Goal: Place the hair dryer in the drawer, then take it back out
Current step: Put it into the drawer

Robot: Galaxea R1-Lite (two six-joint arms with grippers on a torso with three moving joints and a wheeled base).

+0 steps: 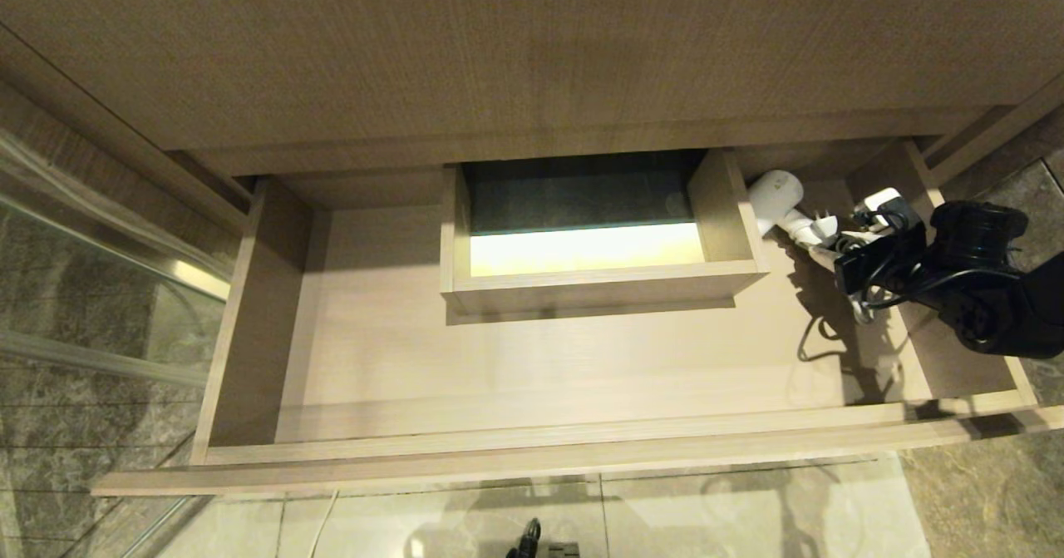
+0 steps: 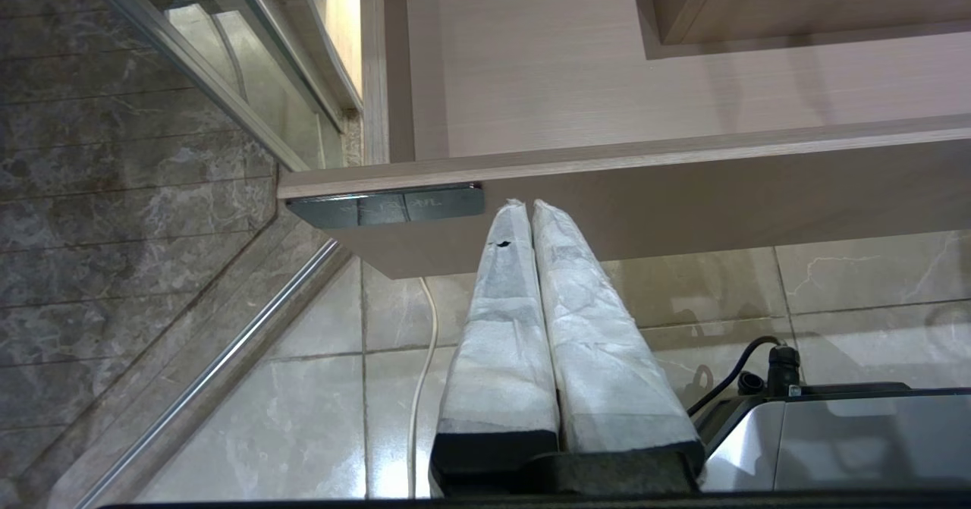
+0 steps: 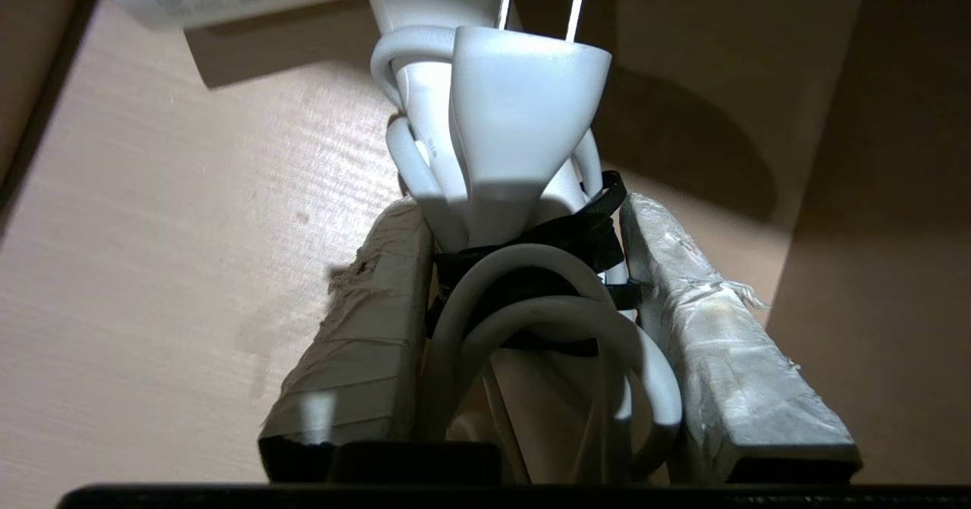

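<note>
One white, cord-wrapped hair dryer point(image 1: 785, 204)

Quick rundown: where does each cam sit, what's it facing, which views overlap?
Head: high, looking down into the open drawer; right gripper holds the hair dryer at its right end.
Left wrist: in front of the drawer, above its front edge; left gripper shut.
Right wrist: inside the drawer, fingers clamping the handle and cord.
Shared: drawer in all three; dryer in head and right wrist.
</note>
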